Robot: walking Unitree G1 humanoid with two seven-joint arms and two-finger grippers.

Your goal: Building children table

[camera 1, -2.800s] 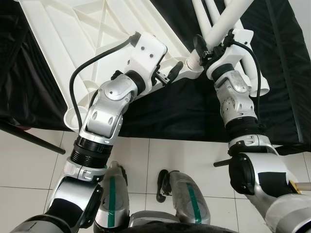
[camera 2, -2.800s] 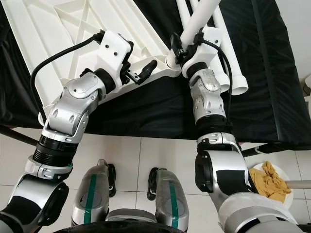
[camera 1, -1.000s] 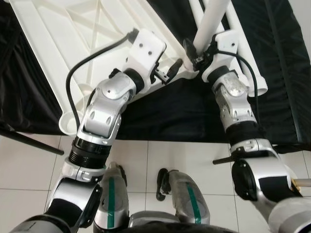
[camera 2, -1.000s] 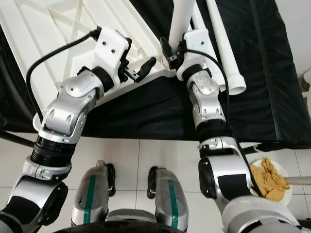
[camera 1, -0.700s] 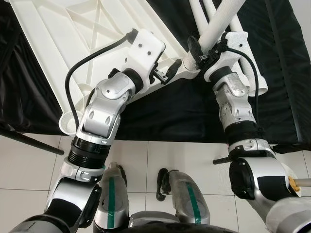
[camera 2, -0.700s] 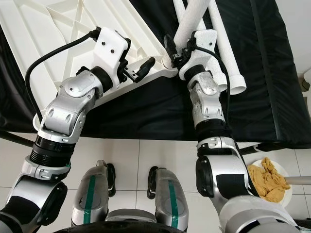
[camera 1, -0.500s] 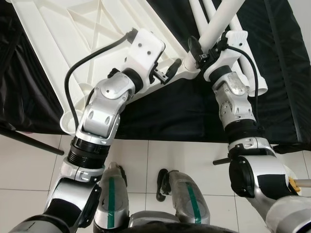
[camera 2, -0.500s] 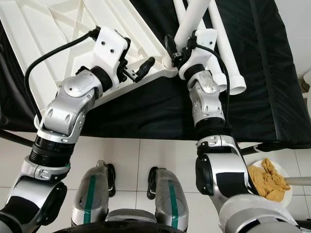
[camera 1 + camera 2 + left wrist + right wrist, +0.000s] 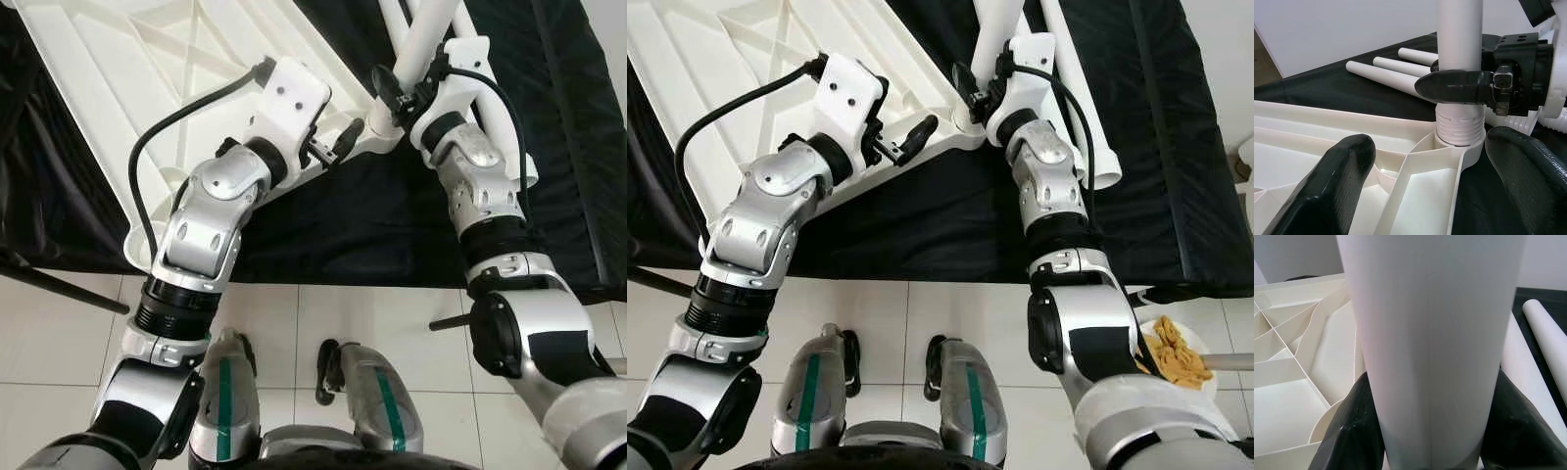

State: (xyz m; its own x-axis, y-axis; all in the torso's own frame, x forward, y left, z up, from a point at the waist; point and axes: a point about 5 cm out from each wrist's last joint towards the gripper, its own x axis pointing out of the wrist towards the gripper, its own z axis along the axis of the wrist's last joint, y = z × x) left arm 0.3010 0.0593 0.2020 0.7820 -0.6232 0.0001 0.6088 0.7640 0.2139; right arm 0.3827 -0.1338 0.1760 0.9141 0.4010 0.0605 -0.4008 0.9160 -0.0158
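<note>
1. The white ribbed plastic tabletop point(image 9: 147, 69), lying underside up on the black cloth point(image 9: 343, 215), runs off the top and left edges of the head views.
2. The upright white plastic table leg point(image 9: 1459, 44) is cut by the top edge, so its upper end cannot be seen.
3. The spare white plastic legs point(image 9: 1087, 117) pass partly behind the right arm.
4. In the right wrist view the held leg hides the corner socket point(image 9: 1459, 129).
5. The plate of yellowish cloth point(image 9: 1181, 357) is partly covered by the right arm.
</note>
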